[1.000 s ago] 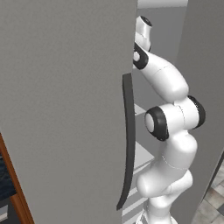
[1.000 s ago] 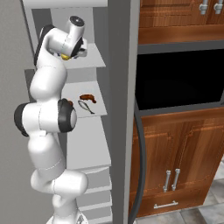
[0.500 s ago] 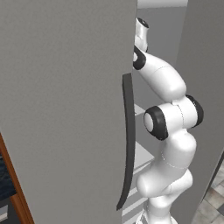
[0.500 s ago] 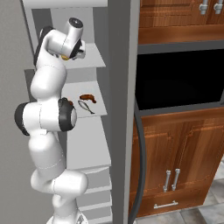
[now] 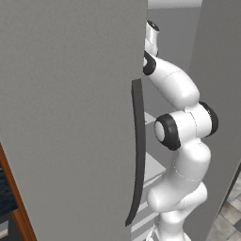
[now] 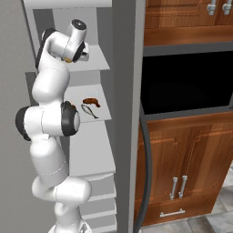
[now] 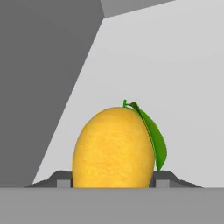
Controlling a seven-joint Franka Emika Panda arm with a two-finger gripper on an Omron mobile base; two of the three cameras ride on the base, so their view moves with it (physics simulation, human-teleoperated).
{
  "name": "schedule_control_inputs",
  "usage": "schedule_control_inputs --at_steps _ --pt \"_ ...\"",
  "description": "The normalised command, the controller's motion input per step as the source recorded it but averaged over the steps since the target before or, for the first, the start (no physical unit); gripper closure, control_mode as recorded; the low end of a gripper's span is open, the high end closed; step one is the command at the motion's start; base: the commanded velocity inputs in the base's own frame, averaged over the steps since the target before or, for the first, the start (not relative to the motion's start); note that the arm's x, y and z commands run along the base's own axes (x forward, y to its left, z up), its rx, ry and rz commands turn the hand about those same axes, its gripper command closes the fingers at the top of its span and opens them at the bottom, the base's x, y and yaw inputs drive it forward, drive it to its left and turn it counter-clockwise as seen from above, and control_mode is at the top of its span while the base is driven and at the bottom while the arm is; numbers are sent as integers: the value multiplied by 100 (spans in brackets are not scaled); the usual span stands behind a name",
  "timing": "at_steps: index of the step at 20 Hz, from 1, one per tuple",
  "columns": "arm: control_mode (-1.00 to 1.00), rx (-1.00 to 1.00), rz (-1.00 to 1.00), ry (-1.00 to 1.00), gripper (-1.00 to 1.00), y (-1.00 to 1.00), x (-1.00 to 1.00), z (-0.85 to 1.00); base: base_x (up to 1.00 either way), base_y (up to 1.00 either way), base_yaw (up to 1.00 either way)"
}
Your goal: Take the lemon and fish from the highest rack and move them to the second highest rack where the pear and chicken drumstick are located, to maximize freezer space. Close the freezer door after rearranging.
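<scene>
Fingers clamped on lemon, bottom centre of hand view, top rack. Fish beside chicken drumstick, second rack. Freezer door open.

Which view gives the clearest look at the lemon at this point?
The hand view: the lemon sits large and close, with its green leaf, between the two fingertips. In the right base view just a sliver of yellow peeks out at the gripper on the top rack. The left base view adds nothing on it.
</scene>
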Motion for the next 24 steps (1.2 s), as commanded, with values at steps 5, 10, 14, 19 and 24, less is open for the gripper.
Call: schedule_control_inputs --at_steps 5,10,14,19,24 --pt "-100 0 0 -14 100 0 -34 -12 0 0 0" --pt "-100 0 0 -12 100 -2 -81 -18 0 0 0" --pt "-100 0 0 0 100 -3 -93 -4 0 0 0" --pt "-100 0 0 0 100 -15 -100 -4 0 0 0" --pt "-100 0 0 0 100 -39 -92 -14 0 0 0"
